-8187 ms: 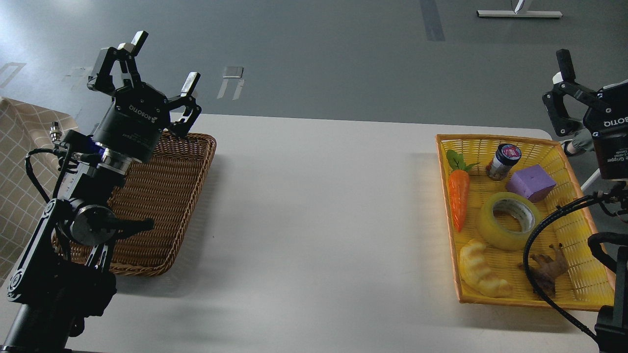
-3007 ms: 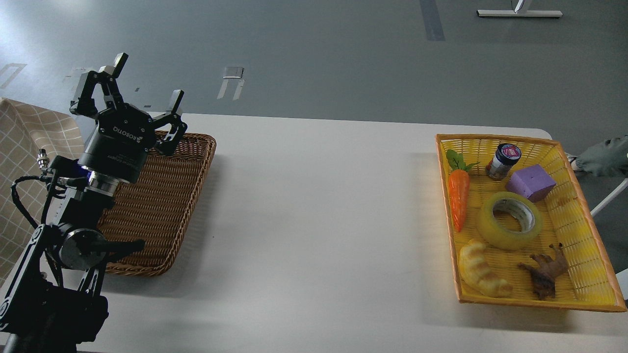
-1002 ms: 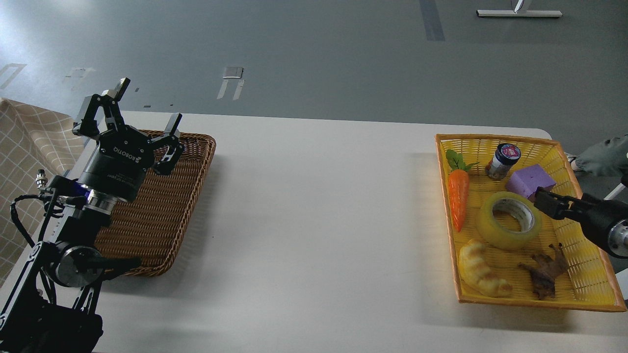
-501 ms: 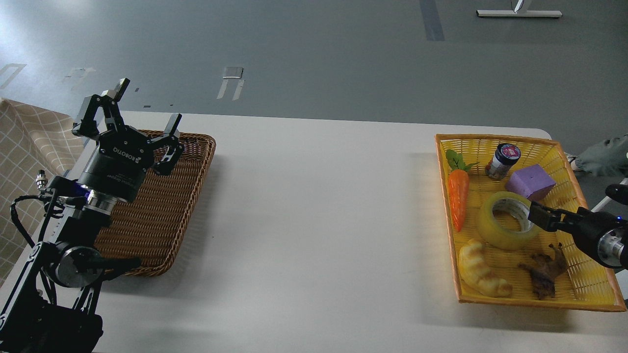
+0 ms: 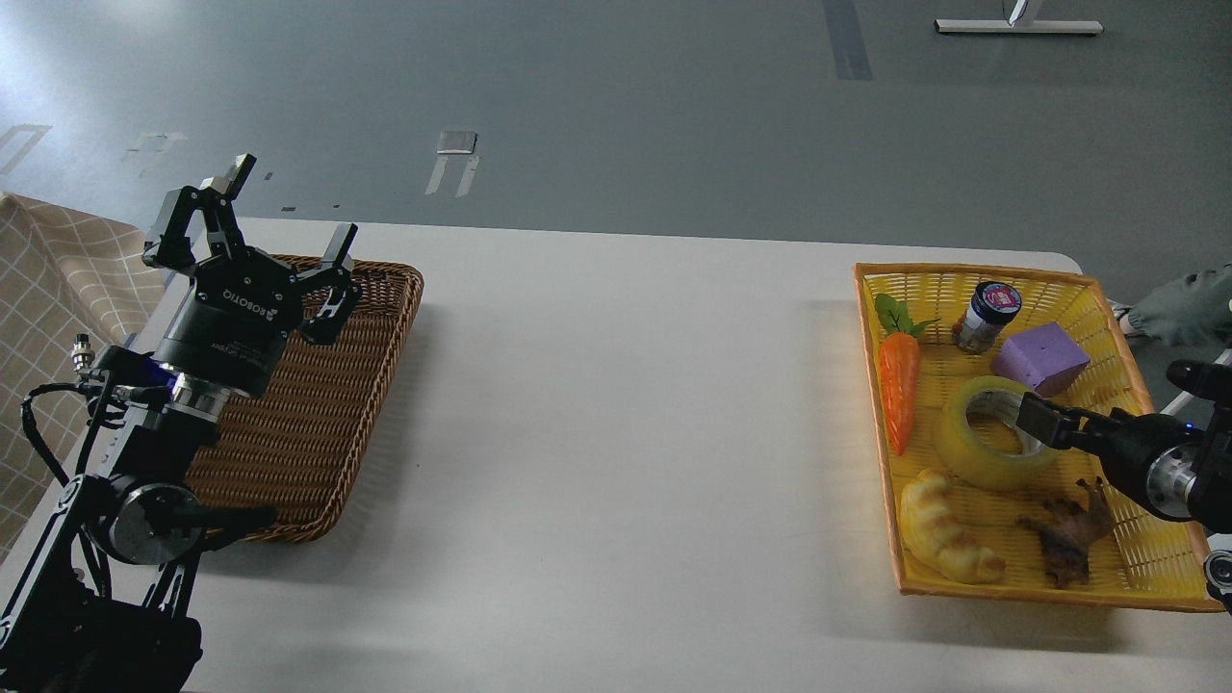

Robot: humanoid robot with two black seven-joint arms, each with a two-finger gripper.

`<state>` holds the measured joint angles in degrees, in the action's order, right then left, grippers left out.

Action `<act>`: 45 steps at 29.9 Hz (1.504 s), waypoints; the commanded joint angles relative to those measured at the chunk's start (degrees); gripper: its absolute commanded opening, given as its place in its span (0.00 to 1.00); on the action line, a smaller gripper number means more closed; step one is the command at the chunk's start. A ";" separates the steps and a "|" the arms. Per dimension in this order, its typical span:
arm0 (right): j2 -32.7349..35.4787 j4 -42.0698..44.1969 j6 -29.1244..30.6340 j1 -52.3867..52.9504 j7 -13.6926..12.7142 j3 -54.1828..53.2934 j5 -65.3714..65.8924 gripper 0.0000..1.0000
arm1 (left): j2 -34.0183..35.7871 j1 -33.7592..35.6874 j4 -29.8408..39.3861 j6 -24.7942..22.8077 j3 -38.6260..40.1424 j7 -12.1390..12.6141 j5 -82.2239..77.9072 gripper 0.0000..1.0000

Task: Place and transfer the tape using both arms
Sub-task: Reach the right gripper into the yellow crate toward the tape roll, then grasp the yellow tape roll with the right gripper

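The tape (image 5: pixel 962 449), a translucent yellow roll with a white core, lies flat in the yellow basket (image 5: pixel 972 272) at the right. My right gripper (image 5: pixel 1036 421) comes in from the right edge, and its dark tip is over the roll's right side and core. I see it from the side, so its fingers cannot be told apart. My left gripper (image 5: pixel 289 207) is open and empty, raised above the far end of the brown wicker basket (image 5: pixel 318 414) at the left.
The yellow basket also holds a toy carrot (image 5: pixel 900 390), a small jar (image 5: pixel 987 313), a purple block (image 5: pixel 1039 356), a bread toy (image 5: pixel 943 529) and a brown figure (image 5: pixel 1064 539). A checkered cloth (image 5: pixel 48 289) hangs at the far left.
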<state>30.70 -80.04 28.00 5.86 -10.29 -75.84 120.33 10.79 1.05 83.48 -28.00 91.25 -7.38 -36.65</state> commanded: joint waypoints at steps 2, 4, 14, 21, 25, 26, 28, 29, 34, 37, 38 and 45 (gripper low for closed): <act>-0.81 1.46 0.00 0.11 -0.95 1.04 0.70 0.95 | 0.02 0.00 -0.07 0.00 0.07 0.00 0.00 1.00; -0.99 2.26 0.00 0.20 -1.66 1.66 0.70 0.94 | 0.02 0.00 -0.07 0.00 0.07 0.00 0.00 1.00; -3.19 2.70 0.00 1.34 -1.92 2.10 1.05 0.94 | 0.11 -0.09 -0.60 0.00 -0.02 0.00 0.00 1.00; -2.92 3.14 0.00 1.52 -2.01 4.12 2.63 0.82 | 0.11 -0.09 -1.12 0.00 -0.02 0.00 0.00 1.00; -3.01 3.40 0.00 1.96 -2.89 4.74 2.98 0.71 | 0.11 -0.09 -1.83 0.00 -0.02 0.00 0.00 1.00; -3.01 3.58 0.00 2.13 -3.32 4.74 3.07 0.69 | 0.11 0.00 -1.91 0.00 -0.02 0.00 0.08 1.00; -3.27 4.02 0.00 2.84 -4.64 4.92 3.16 0.58 | 0.11 0.00 -1.91 0.00 -0.02 0.00 0.08 1.00; -3.27 4.02 0.00 2.84 -4.82 4.92 3.16 0.56 | 0.11 0.00 -1.91 0.00 0.07 0.00 0.08 1.00; -3.27 4.11 0.00 3.80 -5.26 5.62 3.16 0.45 | 0.20 0.00 -2.09 0.00 -0.02 0.00 0.17 1.00; -3.36 4.19 0.00 3.81 -5.61 5.71 3.16 0.37 | 0.20 0.00 -2.35 0.00 0.07 0.00 0.17 1.00; -3.36 4.19 0.00 3.81 -5.61 5.71 3.16 0.37 | 0.20 0.00 -2.35 0.00 0.07 0.00 0.17 1.00; -3.45 4.19 0.00 3.89 -5.61 5.62 3.16 0.26 | 0.20 0.00 -2.44 0.00 -0.02 0.00 0.17 1.00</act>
<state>27.17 -75.85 28.00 9.72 -15.93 -70.15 123.49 10.99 1.05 81.13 -28.00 91.25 -7.38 -36.48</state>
